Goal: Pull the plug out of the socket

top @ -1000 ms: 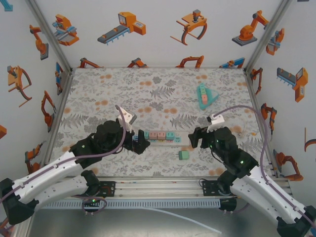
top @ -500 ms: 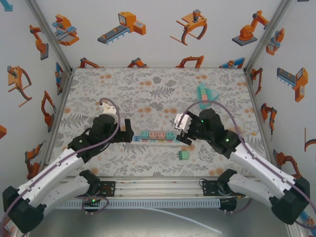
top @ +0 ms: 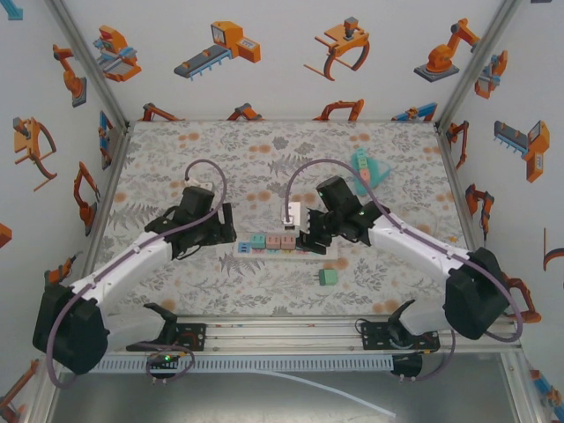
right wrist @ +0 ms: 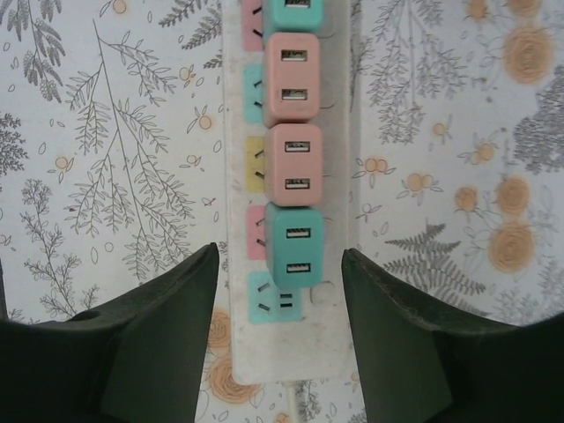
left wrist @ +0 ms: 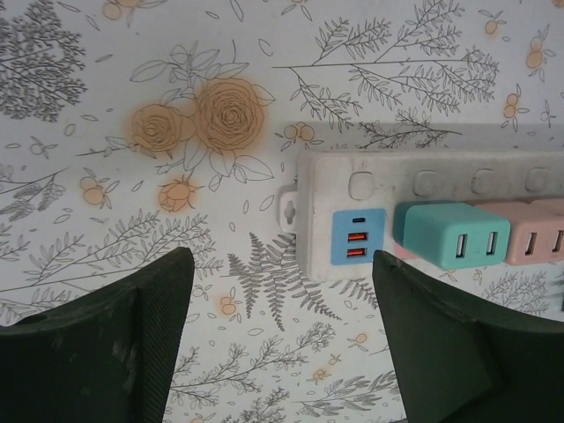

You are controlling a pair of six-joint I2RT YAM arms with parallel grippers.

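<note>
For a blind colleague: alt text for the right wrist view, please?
The right gripper hangs open, fingers either side of a white power strip on the floral table. Plugged in: near teal plug, two pink plugs, far teal plug.

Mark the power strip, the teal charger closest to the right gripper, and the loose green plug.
power strip (left wrist: 315,189), left wrist view, bare white end of casing
teal charger (right wrist: 298,247), right wrist view, its face with USB ports
loose green plug (top: 327,276), top external view, its middle
</note>
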